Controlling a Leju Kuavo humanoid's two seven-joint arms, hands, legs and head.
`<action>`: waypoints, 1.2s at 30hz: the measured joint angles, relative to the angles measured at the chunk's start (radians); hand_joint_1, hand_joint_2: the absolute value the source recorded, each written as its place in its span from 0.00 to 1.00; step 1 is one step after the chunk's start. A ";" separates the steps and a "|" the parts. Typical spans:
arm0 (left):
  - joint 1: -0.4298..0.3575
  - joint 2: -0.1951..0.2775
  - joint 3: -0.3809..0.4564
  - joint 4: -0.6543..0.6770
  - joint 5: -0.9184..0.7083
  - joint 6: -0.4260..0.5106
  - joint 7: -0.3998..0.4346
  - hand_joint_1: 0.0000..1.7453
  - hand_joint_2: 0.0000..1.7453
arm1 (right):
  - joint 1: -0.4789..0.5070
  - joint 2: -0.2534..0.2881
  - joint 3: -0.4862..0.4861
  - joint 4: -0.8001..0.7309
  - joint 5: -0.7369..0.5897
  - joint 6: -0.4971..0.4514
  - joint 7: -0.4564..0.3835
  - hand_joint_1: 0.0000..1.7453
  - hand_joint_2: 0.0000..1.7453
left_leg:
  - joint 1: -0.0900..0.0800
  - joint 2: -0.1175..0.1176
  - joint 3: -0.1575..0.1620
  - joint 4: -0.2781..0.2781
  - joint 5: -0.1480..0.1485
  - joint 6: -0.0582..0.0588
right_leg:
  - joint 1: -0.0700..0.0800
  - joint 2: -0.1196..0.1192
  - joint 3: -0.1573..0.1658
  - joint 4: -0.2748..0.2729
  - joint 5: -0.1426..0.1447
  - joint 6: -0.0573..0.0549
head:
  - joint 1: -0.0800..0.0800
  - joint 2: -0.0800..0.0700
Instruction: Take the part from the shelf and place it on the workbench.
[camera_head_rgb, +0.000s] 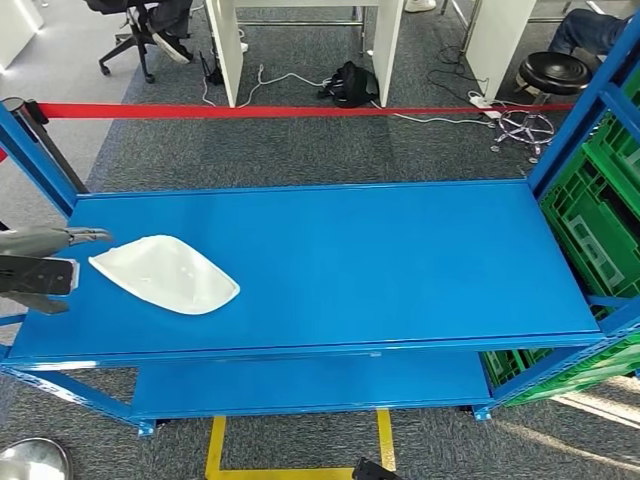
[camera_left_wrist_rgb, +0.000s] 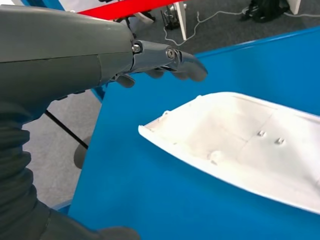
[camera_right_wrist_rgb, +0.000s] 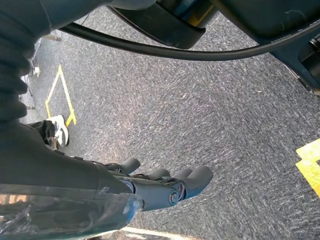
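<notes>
Approach step, nothing grasped. Left hand (camera_head_rgb: 45, 262) released, fingers (camera_left_wrist_rgb: 177, 62) straight, just short of white part (camera_head_rgb: 164, 273) lying ahead of fingertips on blue shelf (camera_head_rgb: 377, 260). Right hand (camera_right_wrist_rgb: 158, 187) hanging, loosely extended, empty. Next: reach over part's near edge, close.

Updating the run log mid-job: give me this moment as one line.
stage: reach | part: flat on shelf, untouched | left robot hand: open, beside part | right robot hand: open, hanging over floor
</notes>
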 joint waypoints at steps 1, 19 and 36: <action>-0.002 0.001 -0.006 0.000 0.002 0.000 0.001 0.00 1.00 | 0.000 0.000 0.000 0.000 0.000 0.000 0.000 0.00 1.00 | 0.000 0.000 0.000 0.000 0.000 0.000 | 0.000 0.000 0.000 0.000 0.000 0.000 | 0.000 0.000; 0.013 -0.119 -0.184 0.151 -0.266 0.356 -0.113 0.00 1.00 | -0.010 0.008 0.013 0.000 0.000 0.012 0.003 0.00 1.00 | 0.000 0.000 0.000 0.000 0.000 0.000 | 0.000 0.000 0.000 0.000 0.000 0.000 | 0.000 0.000; 0.025 -0.260 -0.186 0.372 -0.458 0.467 -0.138 0.00 1.00 | -0.013 0.008 0.019 0.000 0.002 0.019 0.006 0.00 1.00 | 0.000 0.000 -0.001 0.000 0.000 0.000 | 0.000 0.000 -0.001 0.000 0.001 0.000 | 0.000 0.000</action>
